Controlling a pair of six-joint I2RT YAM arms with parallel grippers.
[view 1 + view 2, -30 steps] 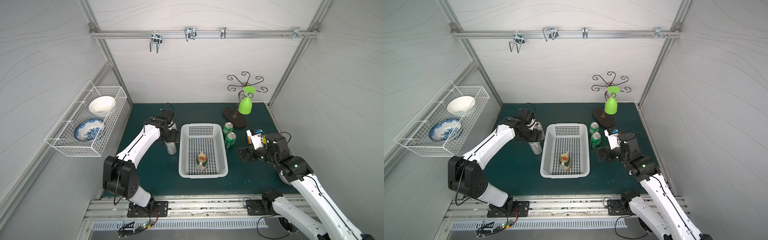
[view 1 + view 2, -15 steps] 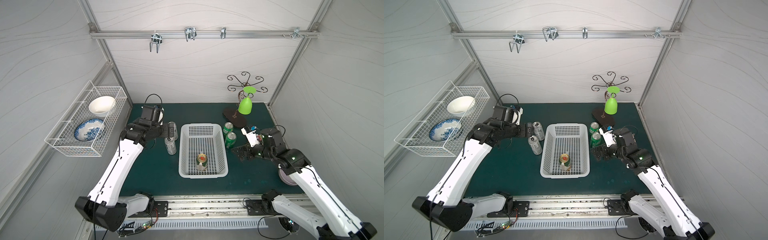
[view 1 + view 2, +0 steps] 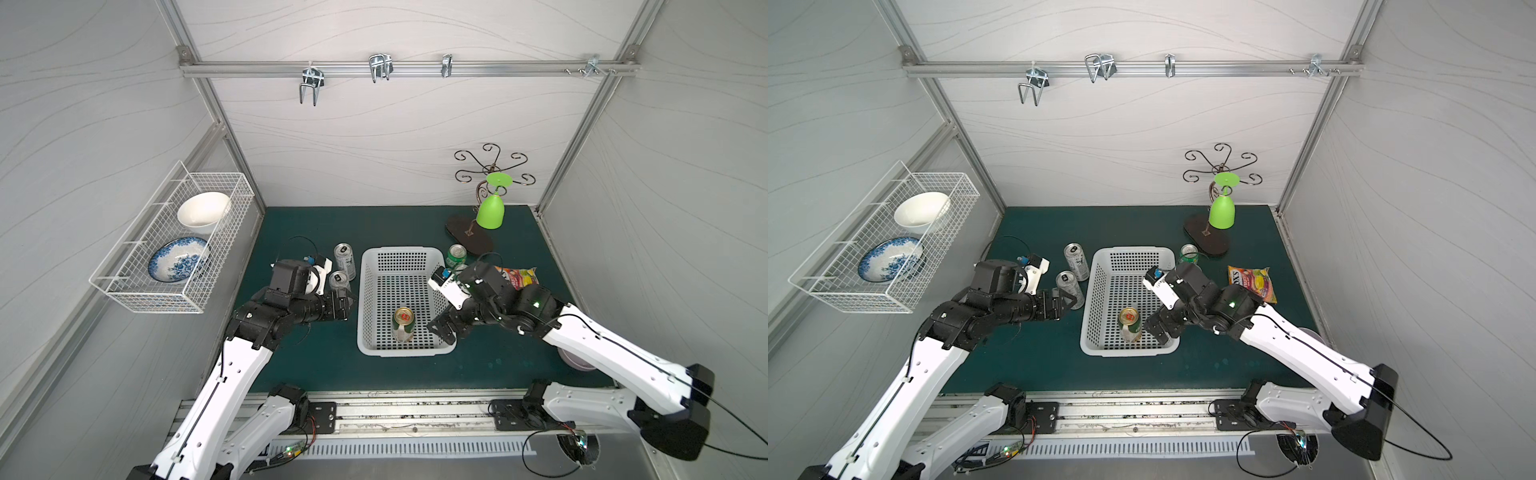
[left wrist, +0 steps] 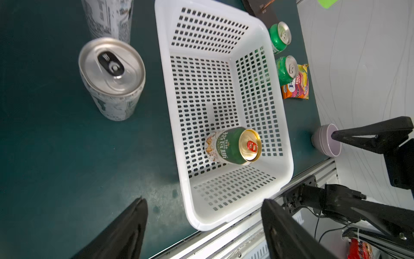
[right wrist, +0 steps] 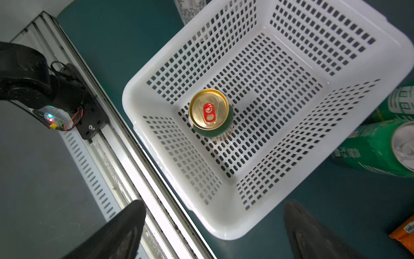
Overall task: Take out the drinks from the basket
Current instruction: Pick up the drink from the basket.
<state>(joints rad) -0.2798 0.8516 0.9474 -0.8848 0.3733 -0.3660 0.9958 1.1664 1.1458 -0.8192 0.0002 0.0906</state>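
On the left wall we see a white wire rack (image 3: 166,295) holding a white bowl (image 3: 203,210) and a blue-patterned bowl (image 3: 178,259). Over the green bench (image 3: 316,365), the left end effector (image 4: 203,199) hovers with its jaws well apart and nothing between them, pointing toward the basket's left wall. The near silver can (image 3: 1066,282) stands upright just beside its fingertips, and the far silver can (image 3: 1075,259) stands upright just behind that, both on the bench outside the basket. The white perforated basket (image 3: 405,352) sits in the middle of the bench, and the only drink inside it is the gold-topped can (image 3: 403,326), upright on the basket floor near the front wall. The right end effector (image 5: 215,204) hangs above the basket's front right corner with its jaws spread wide and empty, apart from the gold-topped can. To the right of the basket, near its rear corner, a green can (image 4: 280,37) and a second green can (image 4: 286,69) stand upright on the bench, with an orange-yellow snack packet (image 3: 1252,282) lying just beside the second one. Behind them an inverted green cup (image 3: 490,212) hangs on a dark metal stand (image 3: 469,241), and a lilac bowl (image 4: 327,143) sits near the bench's front right edge
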